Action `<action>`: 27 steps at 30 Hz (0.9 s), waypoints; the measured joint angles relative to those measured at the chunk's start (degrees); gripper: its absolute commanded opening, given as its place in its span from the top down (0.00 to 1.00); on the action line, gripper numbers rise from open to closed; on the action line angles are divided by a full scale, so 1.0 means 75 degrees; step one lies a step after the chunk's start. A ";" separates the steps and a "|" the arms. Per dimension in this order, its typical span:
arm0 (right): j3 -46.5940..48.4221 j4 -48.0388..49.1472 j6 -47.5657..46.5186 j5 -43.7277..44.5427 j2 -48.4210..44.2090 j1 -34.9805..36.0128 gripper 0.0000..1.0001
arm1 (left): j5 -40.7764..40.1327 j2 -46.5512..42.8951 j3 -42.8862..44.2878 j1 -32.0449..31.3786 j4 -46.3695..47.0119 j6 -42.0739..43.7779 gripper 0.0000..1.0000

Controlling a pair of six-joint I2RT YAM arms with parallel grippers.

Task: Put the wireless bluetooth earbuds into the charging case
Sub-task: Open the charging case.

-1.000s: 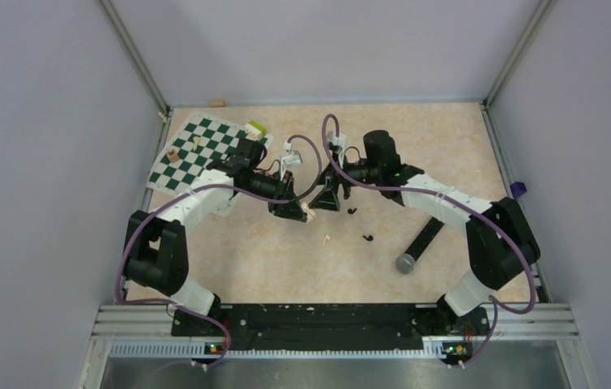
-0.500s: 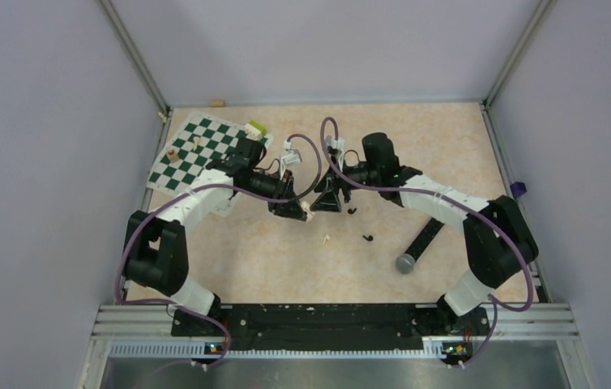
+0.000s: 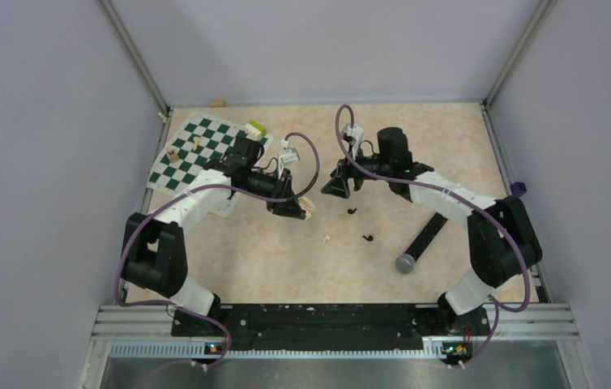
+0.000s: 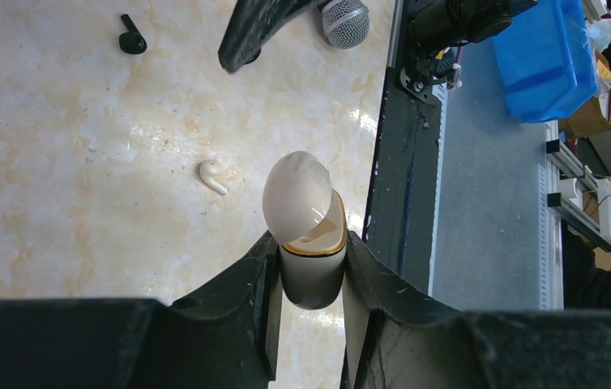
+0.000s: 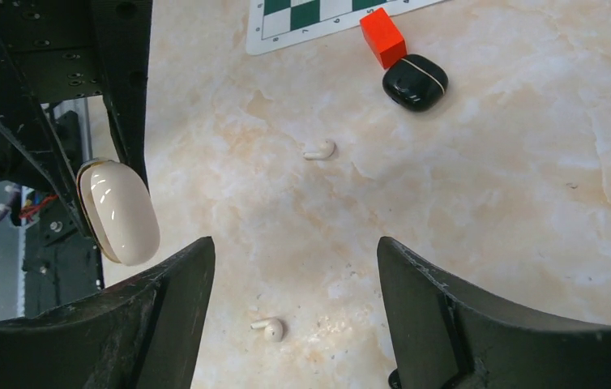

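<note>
Pinching a cream case [image 4: 306, 235], lid flipped up, is the left gripper [image 4: 312, 267]. The right gripper [image 5: 292, 251] hangs spread over the desk [image 5: 489, 203]. The black charging case [image 5: 415, 82] sits upper right in the right wrist view. The black earbuds [image 3: 352, 211] lie loose at the centre of the overhead view, so a mismatched pairing or a skidding bud threatens.

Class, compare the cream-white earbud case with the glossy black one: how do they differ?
The cream-white rounded case is held in the left gripper; the glossy black rounded case lies on the table beside an orange-red block. The cream case's lid stands open; the black case is shut. Both are small and rounded.
</note>
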 measured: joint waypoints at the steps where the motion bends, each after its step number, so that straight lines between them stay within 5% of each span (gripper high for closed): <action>1: 0.0000 0.0020 0.0076 -0.0085 -0.0012 -0.0070 0.26 | 0.0015 -0.0029 0.0000 0.0023 0.0000 0.0000 1.00; 12: -0.0347 0.0851 0.1134 -0.1536 -0.0090 -0.0385 0.18 | 0.0137 -0.0169 0.0000 0.0216 0.0000 -0.0006 1.00; 19: -0.0367 0.0705 0.0790 -0.1405 -0.0087 0.0632 0.16 | 0.0131 -0.0169 0.0000 0.0216 0.0003 -0.0009 1.00; 27: -0.0367 0.0694 0.0612 -0.0539 -0.0087 0.0775 0.16 | 0.0114 -0.0169 0.0000 0.0216 0.0020 0.0000 1.00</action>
